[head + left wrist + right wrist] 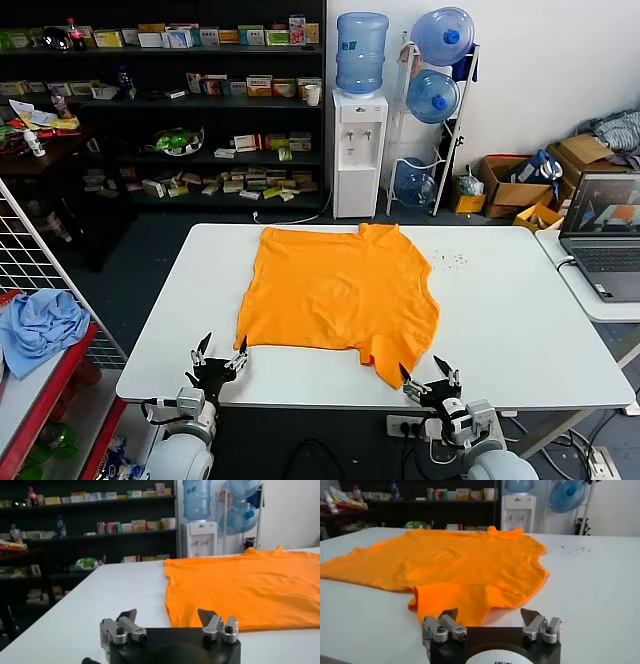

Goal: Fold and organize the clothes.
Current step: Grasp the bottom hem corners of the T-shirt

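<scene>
— Where do the two grippers stand?

— The left gripper [220,362] sits at the lower left of the head view, at the near edge of the white table [520,320], its fingers spread apart and holding nothing. The right gripper [432,378] sits at the lower right, at the same edge, also spread and empty. In each wrist view the two fingertips stand well apart, one in front of bare tabletop and one in front of the shirt: left gripper [168,619], right gripper [490,616].

— And the shirt?

— One bright orange T-shirt [338,298] lies spread flat in the middle of the frame, on the table, collar toward the right. Its surface shows plain orange with soft wrinkles. A sleeve sticks out at the lower right of the cloth, just beyond the right gripper; the shirt's lower left corner lies just beyond the left gripper. Neither touches the fabric.

— What else, counted?

— One water dispenser [359,150] at upper centre, three blue water bottles, one laptop [605,235] at the right edge, one light blue cloth [38,328] at the left edge.
</scene>
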